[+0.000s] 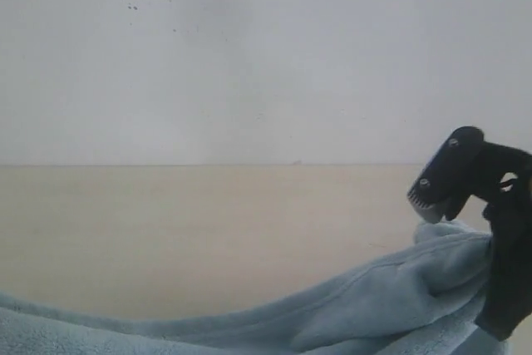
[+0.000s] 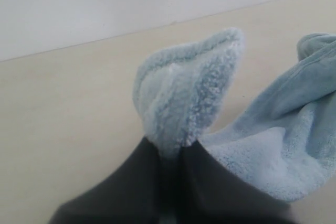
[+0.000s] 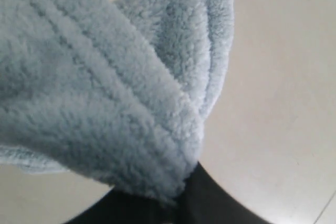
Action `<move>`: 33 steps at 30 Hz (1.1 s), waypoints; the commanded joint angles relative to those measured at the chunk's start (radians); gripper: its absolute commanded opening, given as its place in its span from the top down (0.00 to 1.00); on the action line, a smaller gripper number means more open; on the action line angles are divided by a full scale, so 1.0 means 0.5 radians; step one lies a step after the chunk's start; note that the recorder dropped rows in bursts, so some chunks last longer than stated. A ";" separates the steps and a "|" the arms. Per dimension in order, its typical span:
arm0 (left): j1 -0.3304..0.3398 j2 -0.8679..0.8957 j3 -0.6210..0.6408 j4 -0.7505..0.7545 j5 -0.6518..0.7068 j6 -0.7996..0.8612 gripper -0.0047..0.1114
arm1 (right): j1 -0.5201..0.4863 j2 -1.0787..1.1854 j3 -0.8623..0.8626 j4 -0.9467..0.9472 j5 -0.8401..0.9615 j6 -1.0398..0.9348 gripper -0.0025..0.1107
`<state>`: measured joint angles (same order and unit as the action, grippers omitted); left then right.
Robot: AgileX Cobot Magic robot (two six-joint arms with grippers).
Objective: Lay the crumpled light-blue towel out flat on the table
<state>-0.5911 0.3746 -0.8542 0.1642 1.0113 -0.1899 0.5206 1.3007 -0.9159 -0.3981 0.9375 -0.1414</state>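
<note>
The pale-blue fluffy towel [image 1: 374, 297] hangs in a long rumpled band between my two raised grippers, above the beige table [image 1: 208, 230], and rises at the right. There my right gripper [image 1: 430, 205] stands at one lifted end. In the right wrist view the right gripper [image 3: 181, 192] is shut on a thick hemmed fold of the towel [image 3: 105, 77]. In the left wrist view my left gripper [image 2: 170, 150] is shut on a hemmed corner of the towel [image 2: 184, 93], which stands up from the jaws above the table [image 2: 63, 119]. The left gripper is outside the exterior view.
A white speckled wall [image 1: 249, 56] rises behind the table's far edge. Bare beige tabletop [image 3: 278, 103] stretches behind the towel band. More towel [image 2: 294, 145] hangs bunched beside the left gripper.
</note>
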 commanded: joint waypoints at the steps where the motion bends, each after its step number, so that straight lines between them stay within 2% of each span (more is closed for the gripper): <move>1: 0.005 -0.043 -0.076 -0.006 0.066 0.026 0.92 | -0.008 -0.264 -0.007 -0.042 0.189 0.010 0.97; 8: 0.005 -0.231 -0.183 -0.054 0.094 0.026 0.92 | -0.008 -0.746 -0.007 -0.056 0.361 0.010 0.97; 12: 0.005 -0.288 -0.226 -0.168 0.241 0.110 0.92 | -0.004 -0.985 -0.007 -0.066 0.434 -0.015 0.97; 15: 0.005 -0.292 -0.226 -0.302 0.327 0.177 0.92 | -0.004 -1.101 -0.007 -0.066 0.501 -0.060 0.97; 19: 0.005 -0.264 -0.193 -0.278 0.341 0.182 0.92 | -0.004 -1.134 -0.007 -0.058 0.521 -0.082 0.97; 23: 0.005 -0.129 -0.059 -0.144 0.350 0.182 0.92 | -0.004 -0.978 -0.007 -0.054 0.434 -0.096 0.97; 27: 0.005 0.096 0.126 0.071 0.271 0.103 0.92 | -0.004 -0.634 -0.007 -0.067 0.269 -0.096 0.97; 30: 0.005 0.278 0.214 0.316 0.090 -0.027 0.92 | -0.004 -0.354 -0.007 -0.152 0.032 -0.059 0.97; 33: 0.005 0.451 0.207 0.573 -0.177 -0.118 0.92 | -0.004 -0.120 -0.011 -0.484 -0.176 0.171 0.97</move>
<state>-0.5911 0.5305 -0.7505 0.3257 1.0592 -0.1968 0.5206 1.1573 -0.9159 -0.4904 0.9520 -0.1436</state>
